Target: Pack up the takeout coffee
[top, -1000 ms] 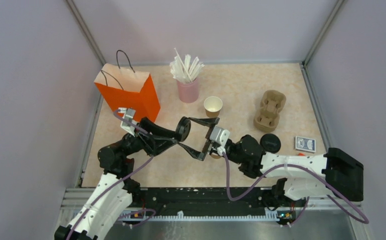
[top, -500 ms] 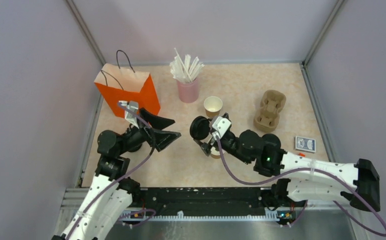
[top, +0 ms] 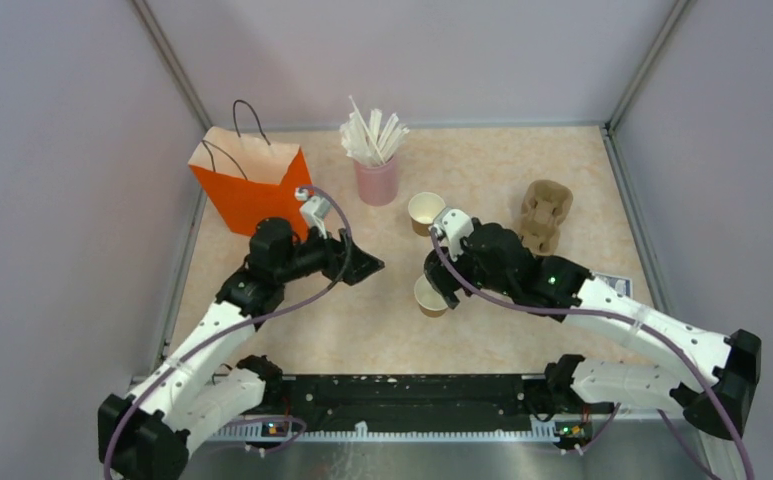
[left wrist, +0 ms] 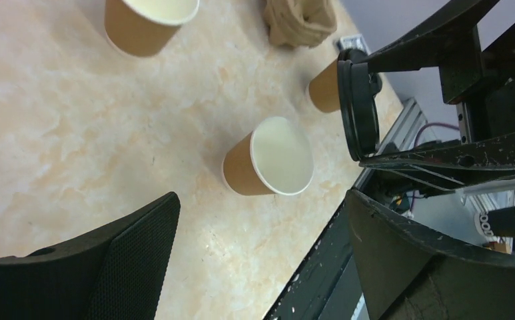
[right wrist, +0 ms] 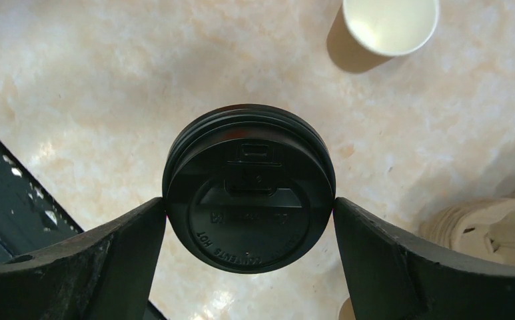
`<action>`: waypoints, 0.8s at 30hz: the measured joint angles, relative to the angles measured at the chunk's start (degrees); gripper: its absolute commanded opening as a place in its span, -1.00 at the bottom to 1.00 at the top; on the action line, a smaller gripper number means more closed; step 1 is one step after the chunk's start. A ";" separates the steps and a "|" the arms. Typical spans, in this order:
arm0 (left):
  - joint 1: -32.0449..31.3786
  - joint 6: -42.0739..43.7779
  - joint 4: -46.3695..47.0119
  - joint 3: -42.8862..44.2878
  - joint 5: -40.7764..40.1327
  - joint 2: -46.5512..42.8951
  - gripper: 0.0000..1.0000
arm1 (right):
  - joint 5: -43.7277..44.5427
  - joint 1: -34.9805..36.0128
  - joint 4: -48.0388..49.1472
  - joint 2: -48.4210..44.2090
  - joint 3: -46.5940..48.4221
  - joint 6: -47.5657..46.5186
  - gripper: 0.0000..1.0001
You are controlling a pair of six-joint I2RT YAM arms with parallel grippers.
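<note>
So the right gripper [right wrist: 249, 208] is clamped on one black lid [right wrist: 249, 190], a finger on each side of its rim. It hangs over the table [top: 502, 170], well to the right of the orange bag [top: 257, 190] and a bit nearer the arm bases than the bag. The left gripper [left wrist: 261, 200] is spread wide with nothing in it. It sits just off the bag's near right corner, between the bag and the right gripper. Cup count: three brown ones in the left wrist view. The near open cup [top: 430, 296] stands upright right by the held lid, right of the bag and closer to the bases. The far open cup [top: 426, 210] is upright too, right of the bag and roughly level with it. The third cup [left wrist: 321, 90] is further from the bag than both. It's half behind the held lid in that view and hidden under the right arm from above, so I can't tell if it's lidded. Otherwise there's one pink cup [top: 376, 182] just right of the bag, stuffed with white straws [top: 372, 130], too many to count. A stack of tan cup carriers [top: 542, 215] sits well right of the bag.
</note>
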 measured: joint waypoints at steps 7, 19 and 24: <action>-6.08 -0.28 -1.27 0.92 -5.42 9.92 0.80 | -6.82 -3.37 -6.69 8.50 1.51 0.74 0.79; -6.05 -5.18 3.74 -2.89 -7.74 11.58 0.78 | -9.88 -3.58 -11.19 17.11 9.22 1.33 0.79; -6.05 -6.88 5.11 -6.73 -7.48 11.19 0.78 | -9.97 -3.58 -12.04 19.19 9.22 2.03 0.78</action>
